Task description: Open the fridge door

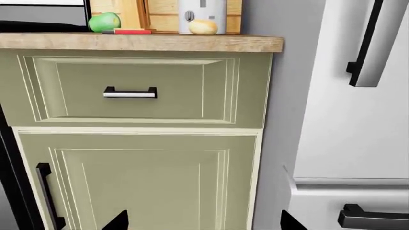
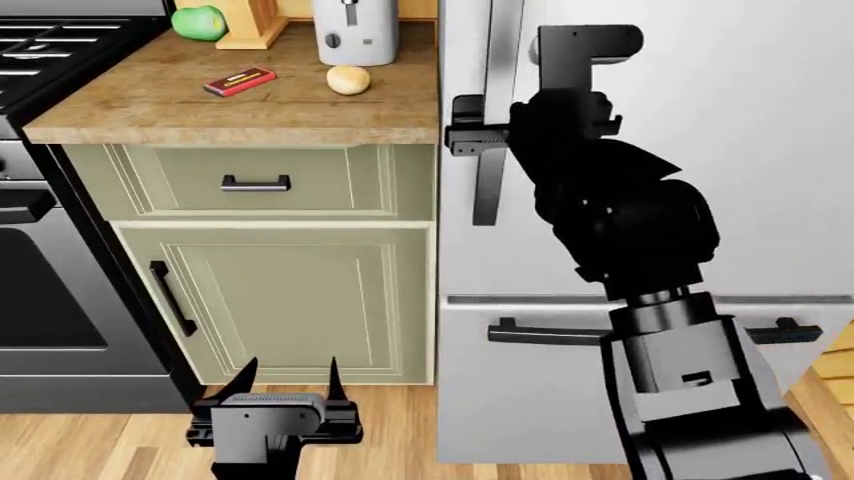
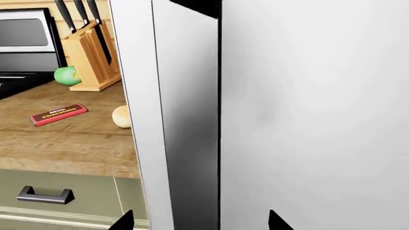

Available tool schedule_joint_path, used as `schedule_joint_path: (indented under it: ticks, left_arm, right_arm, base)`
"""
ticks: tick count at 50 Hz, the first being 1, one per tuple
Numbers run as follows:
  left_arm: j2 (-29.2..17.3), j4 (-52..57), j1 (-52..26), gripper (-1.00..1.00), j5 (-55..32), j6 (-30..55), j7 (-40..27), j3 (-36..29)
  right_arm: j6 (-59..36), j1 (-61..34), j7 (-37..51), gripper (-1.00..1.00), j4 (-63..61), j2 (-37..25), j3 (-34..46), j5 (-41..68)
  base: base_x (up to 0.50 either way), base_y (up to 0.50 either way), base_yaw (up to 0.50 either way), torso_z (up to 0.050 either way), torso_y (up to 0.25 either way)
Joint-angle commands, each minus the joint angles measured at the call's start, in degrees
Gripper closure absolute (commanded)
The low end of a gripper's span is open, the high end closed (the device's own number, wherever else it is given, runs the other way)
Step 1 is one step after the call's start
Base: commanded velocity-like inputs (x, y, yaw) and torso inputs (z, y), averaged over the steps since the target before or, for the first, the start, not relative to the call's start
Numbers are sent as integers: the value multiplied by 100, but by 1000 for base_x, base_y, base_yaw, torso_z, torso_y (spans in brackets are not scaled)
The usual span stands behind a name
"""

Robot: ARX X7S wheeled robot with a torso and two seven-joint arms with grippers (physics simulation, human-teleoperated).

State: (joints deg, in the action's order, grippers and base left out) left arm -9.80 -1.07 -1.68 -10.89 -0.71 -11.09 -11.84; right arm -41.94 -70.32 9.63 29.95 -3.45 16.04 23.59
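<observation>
The fridge door (image 2: 747, 150) is a tall pale panel at the right of the head view and looks shut. Its long vertical bar handle (image 2: 490, 195) runs down the door's left side. My right gripper (image 2: 470, 128) is at the handle's upper part. In the right wrist view the handle (image 3: 188, 120) stands between the two wide-apart fingertips of the right gripper (image 3: 201, 221), with the door (image 3: 319, 120) behind; the gripper is open. My left gripper (image 2: 287, 385) hangs low before the green cabinet, open and empty. The left wrist view shows the fridge door (image 1: 357, 120).
The green cabinet (image 2: 294, 290) and its drawer (image 2: 254, 182) sit left of the fridge. The wooden counter (image 2: 160, 110) carries a chocolate bar (image 2: 240, 81), a pale round item (image 2: 348, 79) and a green apple (image 2: 200, 22). A stove (image 2: 40, 250) is far left. The freezer drawer (image 2: 534, 400) lies below the door.
</observation>
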Motion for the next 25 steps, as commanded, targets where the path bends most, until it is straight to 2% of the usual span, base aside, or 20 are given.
schedule_joint_path:
  ticks: [1, 25]
  left_arm:
    - [-32, -2, -4, -100, -33, -11, -33, -35]
    - [-90, 23, -7, -100, -89, 0, -118, -100]
  right_arm:
    - [211, -77, -20, -100, 330, 0, 104, 17]
    - [903, -342, -105, -100, 1379, 115, 313, 22]
  base:
    - [0, 0, 0, 0, 0]
    - [0, 0, 0, 0, 0]
